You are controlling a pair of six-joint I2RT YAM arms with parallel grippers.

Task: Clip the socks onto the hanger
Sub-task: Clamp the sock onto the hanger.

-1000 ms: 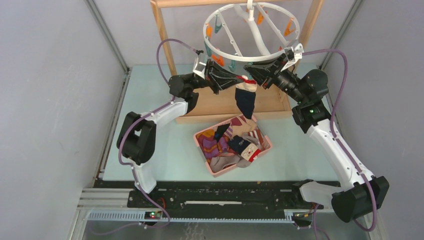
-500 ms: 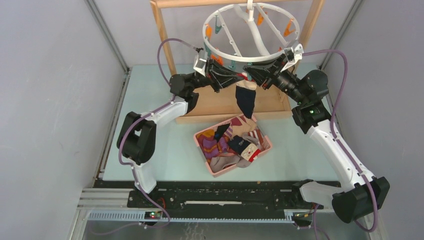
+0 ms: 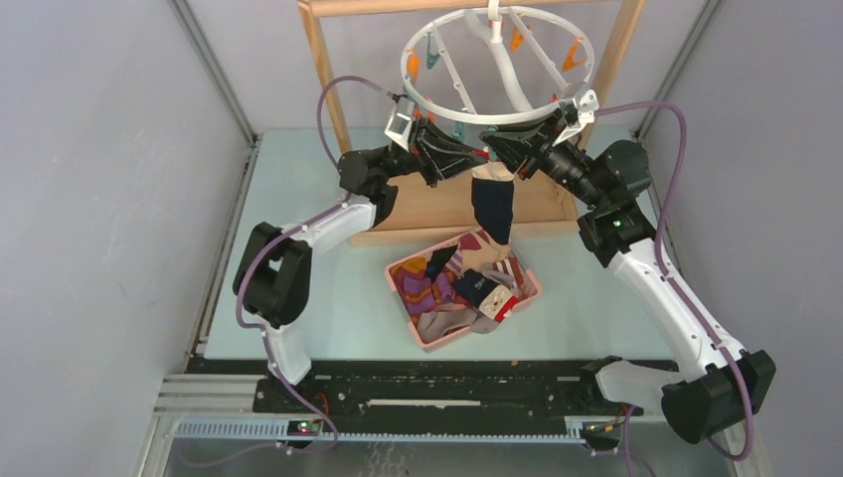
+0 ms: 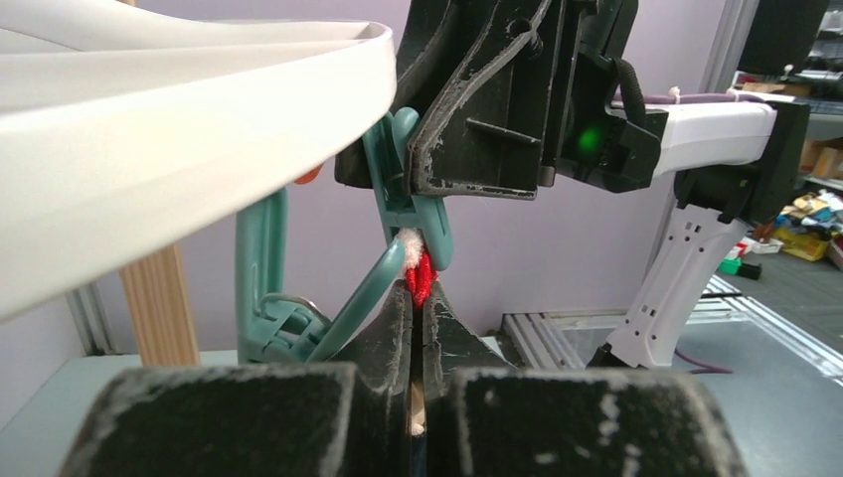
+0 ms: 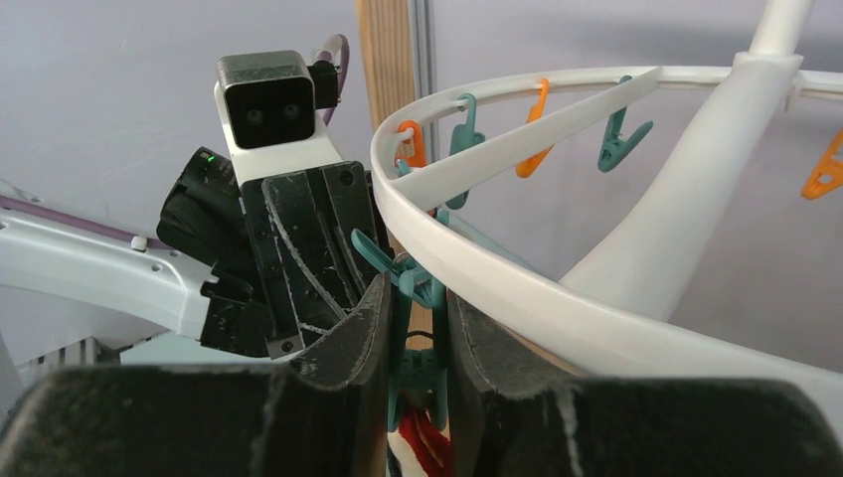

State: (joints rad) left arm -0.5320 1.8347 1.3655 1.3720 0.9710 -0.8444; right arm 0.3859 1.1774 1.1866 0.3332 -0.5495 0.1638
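white plastic ring hanger (image 5: 557,303) carried no finished sock. pink plastic basket (image 3: 425,343) held the other socks (image 3: 447,290), all left to do. navy sock with red-cream cuff (image 3: 492,209) hung under the front rim. left gripper (image 4: 416,303) was pressed together on its cuff. right gripper (image 5: 418,298) squeezed the teal clothespin clip (image 4: 429,234) at the cuff. couldn't tell if it had bitten.

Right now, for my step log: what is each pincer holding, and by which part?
Left pincer: the navy sock, by its red-and-cream cuff. Right pincer: a teal clip on the hanger, squeezed across its upper part.
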